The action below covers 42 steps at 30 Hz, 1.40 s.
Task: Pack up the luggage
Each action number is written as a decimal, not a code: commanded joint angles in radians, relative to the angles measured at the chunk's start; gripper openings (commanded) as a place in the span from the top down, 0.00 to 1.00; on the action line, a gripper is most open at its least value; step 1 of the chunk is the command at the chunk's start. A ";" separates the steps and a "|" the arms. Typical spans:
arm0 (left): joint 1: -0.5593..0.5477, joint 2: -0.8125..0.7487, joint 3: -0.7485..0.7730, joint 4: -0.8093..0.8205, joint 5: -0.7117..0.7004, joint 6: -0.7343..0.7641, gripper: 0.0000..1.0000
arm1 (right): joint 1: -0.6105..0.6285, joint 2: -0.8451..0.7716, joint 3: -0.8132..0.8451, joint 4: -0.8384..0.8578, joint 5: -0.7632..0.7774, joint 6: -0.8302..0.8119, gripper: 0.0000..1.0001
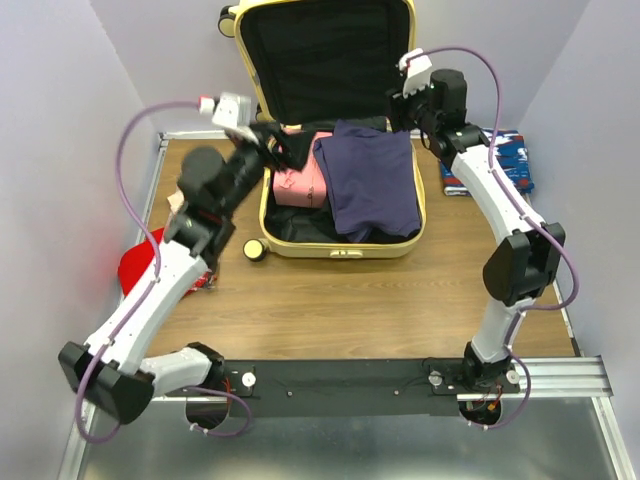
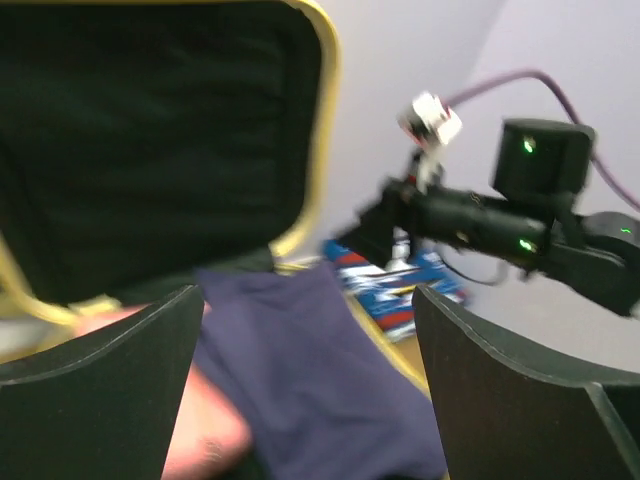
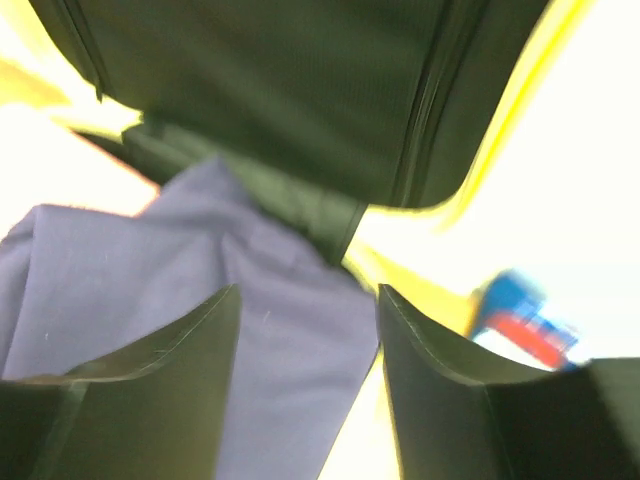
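Observation:
The pale-yellow luggage (image 1: 340, 246) lies open at the back of the table, its black-lined lid (image 1: 325, 60) upright. Inside lie a folded navy garment (image 1: 368, 180) and a pink pouch (image 1: 298, 184). My left gripper (image 1: 278, 140) is open and empty above the suitcase's back left corner, over the pouch. My right gripper (image 1: 400, 112) is open and empty above the back right corner, over the garment's edge. The left wrist view shows the garment (image 2: 310, 370) and pouch (image 2: 205, 425) between open fingers. The right wrist view shows the garment (image 3: 290, 330) and lid (image 3: 290, 90).
A blue, red and white packet (image 1: 510, 160) lies on the table right of the suitcase. A red object (image 1: 140, 265) sits at the left edge under the left arm. A suitcase wheel (image 1: 255, 249) sticks out at the front left corner. Walls close in on the left, back and right.

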 commanded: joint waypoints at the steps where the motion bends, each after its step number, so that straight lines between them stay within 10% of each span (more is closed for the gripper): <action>1: 0.153 0.178 0.281 -0.343 0.185 0.344 0.04 | -0.016 0.053 -0.043 -0.024 -0.002 0.206 0.42; 9: 0.363 0.298 0.354 -0.340 0.282 0.288 0.04 | -0.105 0.312 0.180 -0.025 0.001 0.314 0.54; 25: 0.519 0.392 0.421 -0.426 0.245 0.292 0.04 | -0.125 0.401 -0.107 -0.021 -0.019 0.335 0.60; 35: 0.545 0.398 0.434 -0.451 0.282 0.292 0.04 | -0.116 0.334 0.180 -0.025 -0.187 0.239 0.33; 42: 0.554 0.387 0.414 -0.452 0.272 0.294 0.04 | -0.008 0.280 0.131 -0.022 -0.333 0.254 0.33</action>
